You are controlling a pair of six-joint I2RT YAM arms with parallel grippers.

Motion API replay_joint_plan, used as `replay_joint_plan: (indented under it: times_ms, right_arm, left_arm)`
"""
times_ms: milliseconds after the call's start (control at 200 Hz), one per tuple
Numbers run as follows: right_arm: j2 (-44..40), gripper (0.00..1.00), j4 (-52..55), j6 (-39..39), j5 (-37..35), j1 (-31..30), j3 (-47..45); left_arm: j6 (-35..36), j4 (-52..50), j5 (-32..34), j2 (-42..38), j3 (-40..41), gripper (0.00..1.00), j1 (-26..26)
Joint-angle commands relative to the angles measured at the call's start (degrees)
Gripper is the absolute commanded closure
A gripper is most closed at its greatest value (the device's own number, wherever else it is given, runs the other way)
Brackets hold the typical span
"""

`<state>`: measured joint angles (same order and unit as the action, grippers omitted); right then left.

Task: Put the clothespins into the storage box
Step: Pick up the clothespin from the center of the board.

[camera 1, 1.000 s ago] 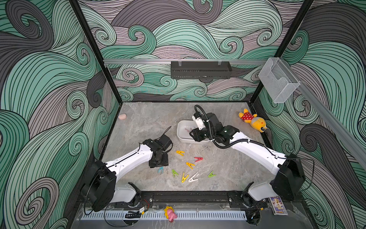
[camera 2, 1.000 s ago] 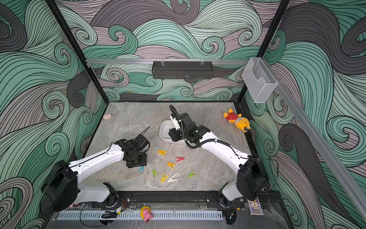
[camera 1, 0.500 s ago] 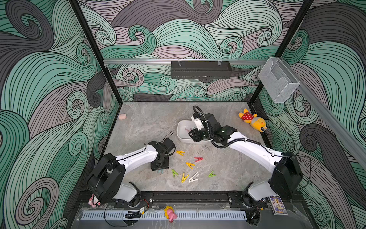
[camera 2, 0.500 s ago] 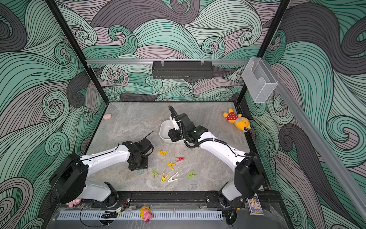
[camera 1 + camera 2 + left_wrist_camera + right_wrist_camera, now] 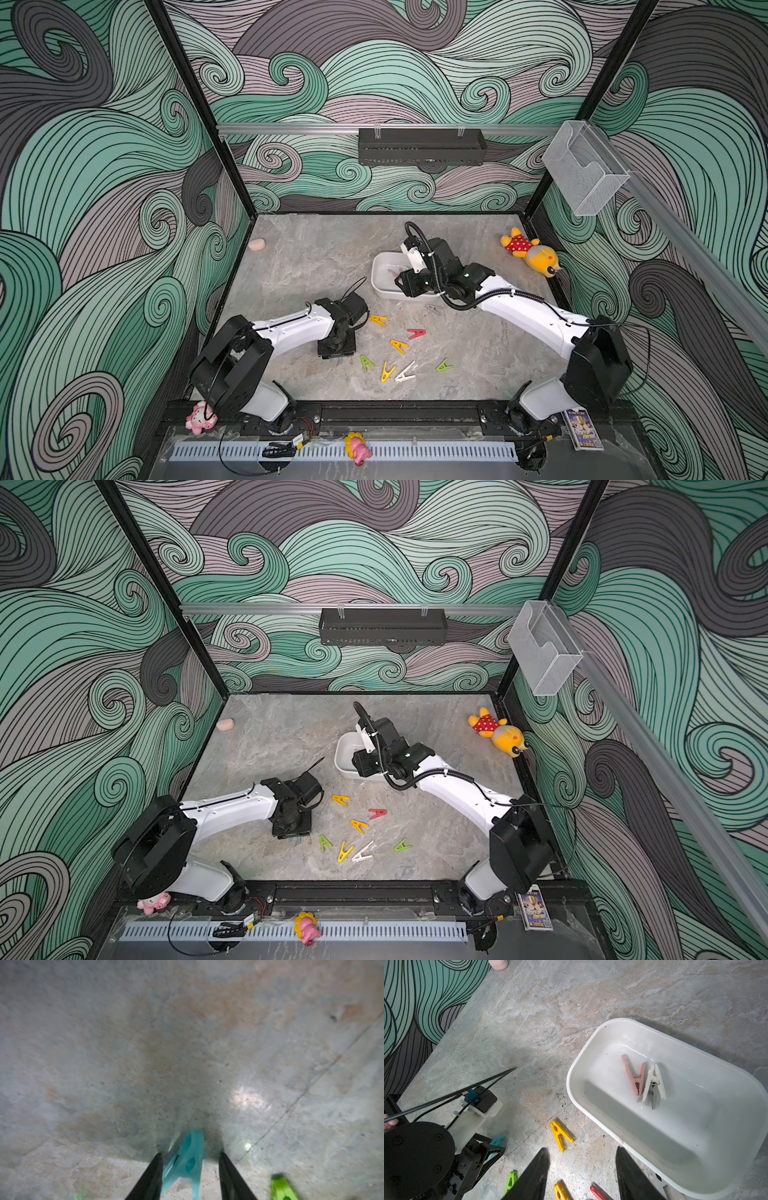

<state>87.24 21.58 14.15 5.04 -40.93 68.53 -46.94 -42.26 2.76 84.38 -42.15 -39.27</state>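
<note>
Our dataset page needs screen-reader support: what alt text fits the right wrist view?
A white storage box on a marbled table holds a pink clothespin and a white clothespin. The right gripper hangs open and empty near a yellow clothespin lying outside the box.

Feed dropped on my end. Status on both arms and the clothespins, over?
Left gripper down, fingers straddling teal clothespin, not clamped. Right gripper open, empty, by the storage box. Box holds pink and white clothespins; others loose on table. Nothing blocking.
</note>
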Motion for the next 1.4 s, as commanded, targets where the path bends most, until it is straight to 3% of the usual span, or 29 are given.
replay_joint_plan:
  times_ms: [0,750,1180,1395]
  right_arm:
    - [-0.94,0.46,-0.75,0.57,-0.25,-0.07,-0.54]
    - [-2.28,0.46,-5.69,1.74,-2.46,-0.01,-2.82]
    - [-4.27,0.46,-4.17,1.11,-3.18,0.06,-4.54]
    - [-8.71,0.43,0.99,-4.12,-6.78,0.06,-7.08]
  left_arm:
    - [0.66,0.79,0.00,1.81,-0.11,0.58,-0.46]
    - [0.09,-0.42,-0.68,0.47,0.73,0.78,-0.46]
    - [3.80,-7.31,1.81,-8.81,-11.62,0.82,0.94]
    - [8.40,2.41,-2.59,-4.70,-19.31,0.81,3.00]
